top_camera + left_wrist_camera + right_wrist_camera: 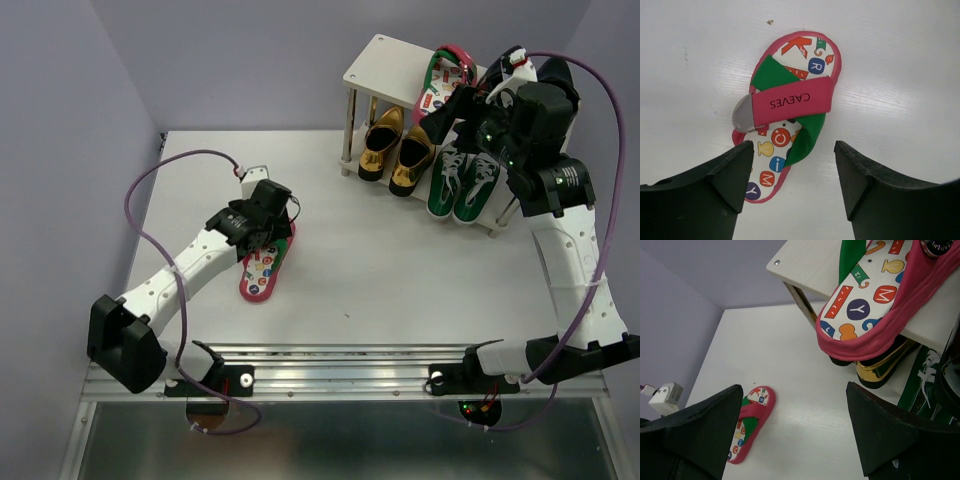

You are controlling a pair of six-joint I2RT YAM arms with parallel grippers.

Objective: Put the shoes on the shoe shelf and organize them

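Top view: my left hand [262, 215] hovers open over the loose flip-flop [265, 268] on the surface [400, 280], at seven o'clock from the shoe shelf [385, 62]. Left wrist: jaws straddle its near end, gripping nothing; closing off-centre could spin it. Right wrist: my right hand [794, 387] is open beside the shelved flip-flop [875, 305], which seems to overhang the board; a nudge could tip it off

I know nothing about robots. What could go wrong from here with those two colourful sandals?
The sandal on the shelf hangs over the edge of the shelf; the right claw, close by, could nudge it off. The left claw hangs open over the other sandal, which lies flat on the table; closing there, its fingers might scrape the table or slip off the strap.
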